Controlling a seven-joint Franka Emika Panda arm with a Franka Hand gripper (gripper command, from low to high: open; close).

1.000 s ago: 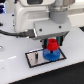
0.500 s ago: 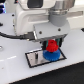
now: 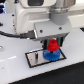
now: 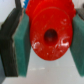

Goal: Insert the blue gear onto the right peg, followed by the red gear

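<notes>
The second step is in hand: the round bright-blue plastic toothed gear (image 3: 50, 54) already sits on the grey rectangular plate with a black border (image 3: 34, 58), toward the exterior view's right. The gripper (image 3: 53, 44) pinches the round bright-red plastic gear (image 4: 49, 33) between its green pads (image 4: 24, 41), directly above the blue one. The right peg's tip shows between them. Next, I judge, comes a straight descent, then release. The plate lies on a white glossy table (image 3: 15, 72); background blurred.

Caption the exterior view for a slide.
Gripper holds the red gear over the blue gear on the grey plate.
</notes>
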